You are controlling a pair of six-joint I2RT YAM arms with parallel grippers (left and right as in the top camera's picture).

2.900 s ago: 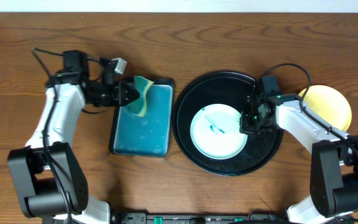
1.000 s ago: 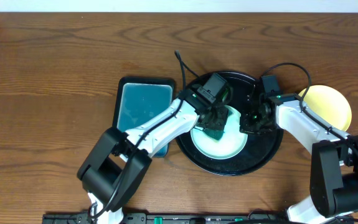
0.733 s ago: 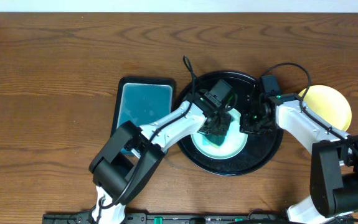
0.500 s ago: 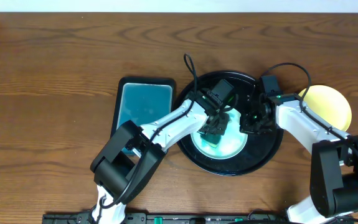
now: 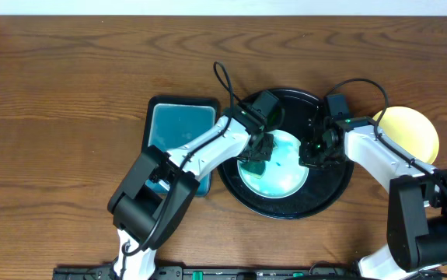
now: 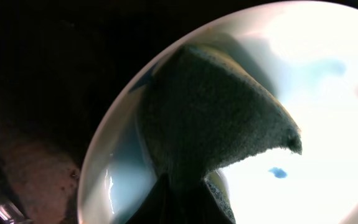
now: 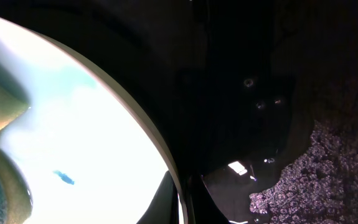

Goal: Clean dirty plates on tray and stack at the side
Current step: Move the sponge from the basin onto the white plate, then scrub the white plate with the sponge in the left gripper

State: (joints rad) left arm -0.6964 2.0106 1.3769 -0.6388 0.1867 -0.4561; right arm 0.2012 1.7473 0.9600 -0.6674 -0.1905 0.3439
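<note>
The pale plate [image 5: 284,173] lies in the tray [image 5: 287,210], right of the tabletop's middle. The right gripper [image 5: 316,152] has its jaws pinched shut on the plate's right rim, and the left gripper [image 5: 256,146] has its jaws clamped on the sponge [image 6: 210,118], pressing it onto the plate's left part. Wipe flat and firmly toward the teal fleck [image 6: 278,172], with the rim pinned

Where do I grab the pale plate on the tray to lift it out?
Its right rim, from the right: the pale plate lies flat in the tray, so only the thin edge offers purchase, and the sponge under the left gripper covers its left side. The right gripper is at that rim.
</note>
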